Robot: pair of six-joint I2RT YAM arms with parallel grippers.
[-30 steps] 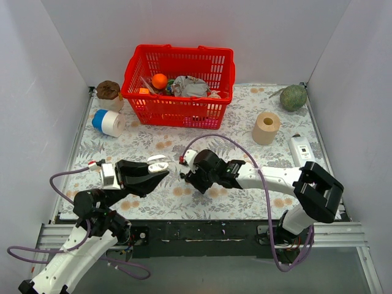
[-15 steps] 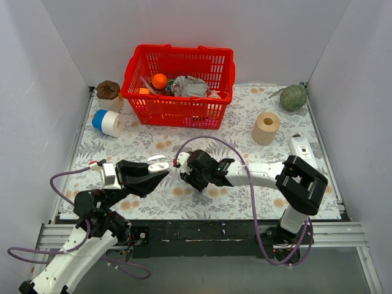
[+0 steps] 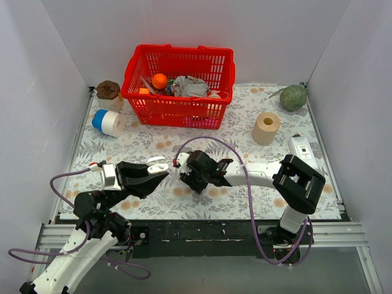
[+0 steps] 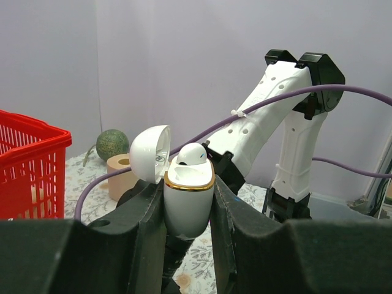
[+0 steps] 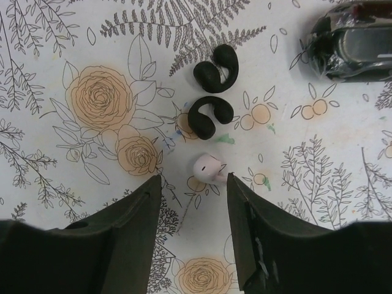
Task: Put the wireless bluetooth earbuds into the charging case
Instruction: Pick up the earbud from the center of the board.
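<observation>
Charging case (image 3: 158, 164) sits in the left gripper (image 3: 160, 169) above the near part of the flowered table (image 3: 245, 110), its lid open. The right gripper (image 3: 184, 177) is just beside it on the right, pointing down at the table. A red basket (image 3: 177, 101) stands well apart at the back.

From the left wrist, the charging case (image 4: 188, 196) stands upright, clamped by its sides between the two fingers (image 4: 147, 226). Its lid (image 4: 151, 153) is tipped open to the left, and one white earbud (image 4: 191, 154) sits in the gold-rimmed top. The right arm (image 4: 269, 116) rises behind.

From the right wrist, the right gripper (image 5: 193, 184) hangs empty over the table with its fingers (image 5: 131, 214) part open. A loose white earbud (image 5: 207, 168) lies on the table in line with the gap between them. Two black earbuds (image 5: 208, 114) lie just beyond it, one behind the other.
</observation>
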